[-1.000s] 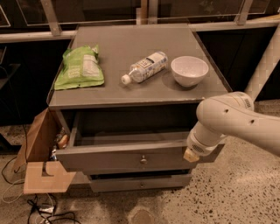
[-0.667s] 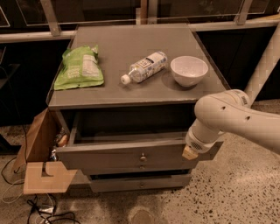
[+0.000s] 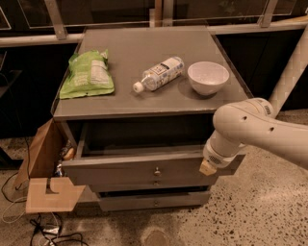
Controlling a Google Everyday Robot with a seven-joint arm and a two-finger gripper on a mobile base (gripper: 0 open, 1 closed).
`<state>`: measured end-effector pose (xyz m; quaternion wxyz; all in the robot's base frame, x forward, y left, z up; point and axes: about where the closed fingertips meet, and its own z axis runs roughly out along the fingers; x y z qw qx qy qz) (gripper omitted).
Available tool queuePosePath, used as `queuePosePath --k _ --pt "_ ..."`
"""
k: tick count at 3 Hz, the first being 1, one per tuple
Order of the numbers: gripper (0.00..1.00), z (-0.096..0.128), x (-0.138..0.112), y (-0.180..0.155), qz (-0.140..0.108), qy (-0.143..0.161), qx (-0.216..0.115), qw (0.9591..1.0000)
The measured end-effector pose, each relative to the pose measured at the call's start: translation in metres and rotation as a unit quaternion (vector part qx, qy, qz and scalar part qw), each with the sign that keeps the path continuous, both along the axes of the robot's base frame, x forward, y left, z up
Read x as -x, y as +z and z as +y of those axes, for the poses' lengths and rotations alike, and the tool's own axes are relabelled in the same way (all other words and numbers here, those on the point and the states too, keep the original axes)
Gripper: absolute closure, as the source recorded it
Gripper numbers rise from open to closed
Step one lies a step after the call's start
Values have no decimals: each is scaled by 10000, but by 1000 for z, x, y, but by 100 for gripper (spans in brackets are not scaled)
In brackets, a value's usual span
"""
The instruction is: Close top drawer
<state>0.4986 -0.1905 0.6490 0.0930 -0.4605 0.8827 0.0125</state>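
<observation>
The desk (image 3: 139, 53) fills the middle. Its top drawer (image 3: 125, 169) stands pulled out toward 6 o'clock, long axis running 9 to 3. My claw (image 3: 208, 166) sits against the front's 3 o'clock end, probably to shove it toward 12; how wide it is I cannot tell. The knob (image 3: 157, 171) sits central.

Dim, warm light. Behind, dark panels (image 3: 110, 9), perhaps glass, between slanted metal bars (image 3: 57, 19). Grey cabinet (image 3: 144, 108) in the middle, with a flat worktop (image 3: 144, 48). Speckled, stone-like floor (image 3: 260, 211) below. Pale diagonal post (image 3: 291, 72) at right. Brown cardboard (image 3: 41, 153) leaning at the cabinet's left side, tangled cables (image 3: 48, 233) on the floor beneath. End effector (image 3: 208, 167) at the cabinet front, right side.
</observation>
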Motion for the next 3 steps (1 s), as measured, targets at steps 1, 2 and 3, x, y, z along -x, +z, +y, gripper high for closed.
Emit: queuePosePath --k 1,2,3 --pt "27 0 0 0 0 0 0 10000" --pt "4 0 0 0 0 0 0 10000" --pt "0 0 0 0 1 0 0 10000"
